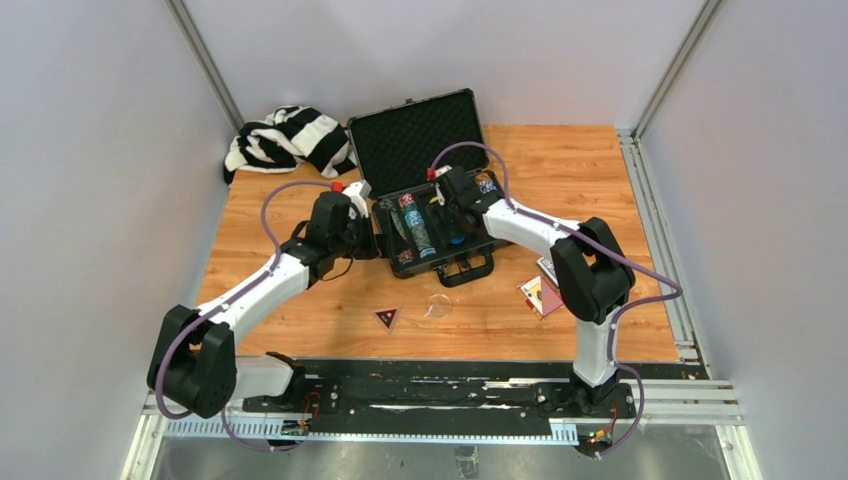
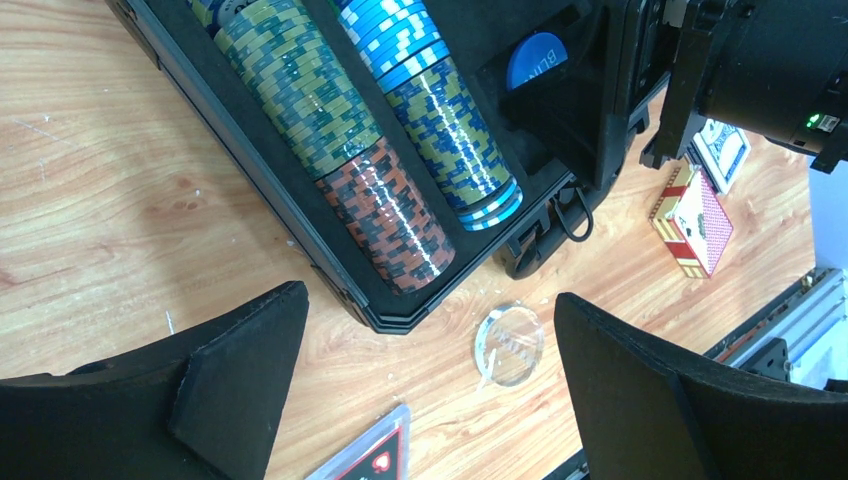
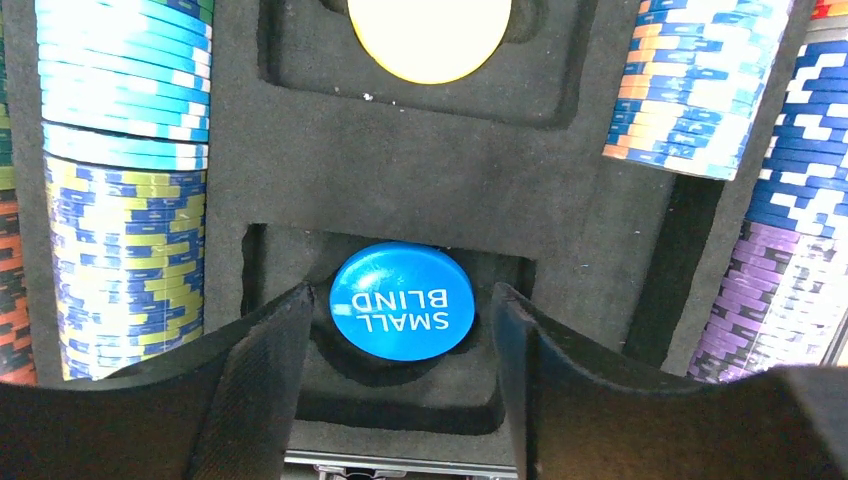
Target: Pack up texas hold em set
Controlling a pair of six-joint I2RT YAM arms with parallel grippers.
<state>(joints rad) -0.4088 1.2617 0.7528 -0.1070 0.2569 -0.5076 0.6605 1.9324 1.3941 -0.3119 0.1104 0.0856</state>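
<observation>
The black case (image 1: 470,110) lies open at the table's middle, lid up with foam. Multicoloured chip stacks (image 2: 330,130) fill its rows. My right gripper (image 3: 400,365) is open over the case's centre foam. A blue "SMALL BLIND" disc (image 3: 402,300) lies in a recess between its fingers, apart from both. A yellow disc (image 3: 430,35) sits in the recess beyond. My left gripper (image 2: 430,390) is open and empty above the table by the case's left front corner. A clear round disc (image 2: 509,345) and a red-and-black triangle piece (image 2: 365,455) lie on the wood below it.
A red card box (image 2: 692,220) and a blue-backed deck (image 2: 722,150) lie on the table right of the case, near the right arm (image 1: 585,265). The black-and-white striped cloth (image 1: 285,140) is bunched at the back left corner. Walls close in both sides.
</observation>
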